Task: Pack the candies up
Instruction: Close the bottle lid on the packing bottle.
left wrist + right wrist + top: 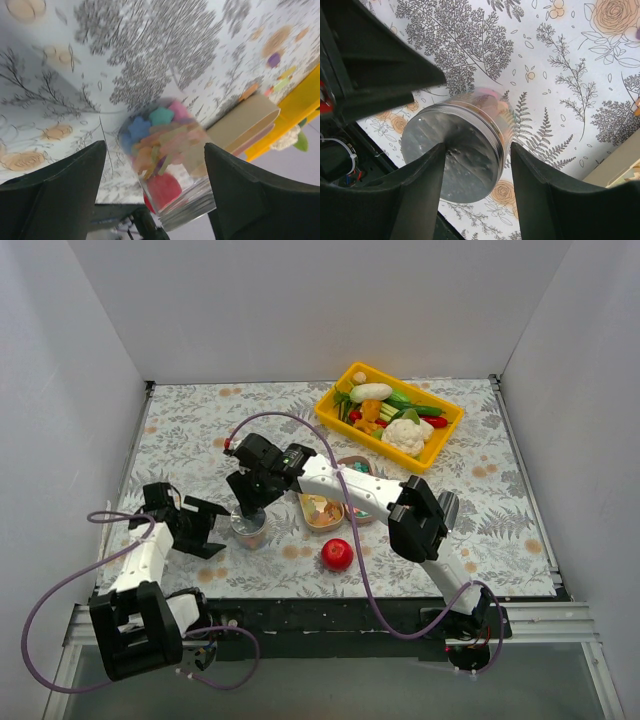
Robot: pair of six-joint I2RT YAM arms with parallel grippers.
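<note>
While candies (160,132) are filling the capped jar (451,167) ahead of wide left fingers (75,185), I am hovering spread right fingers (420,192) above; tightening likely remains.

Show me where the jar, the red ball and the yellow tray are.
jar (467,155), right wrist view, on its silver lid.
red ball (337,554), top view, on its middle.
yellow tray (446,440), top view, on its right wall.

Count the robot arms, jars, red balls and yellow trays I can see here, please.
Robot arms: 2
Jars: 1
Red balls: 1
Yellow trays: 1
Total: 5
</note>
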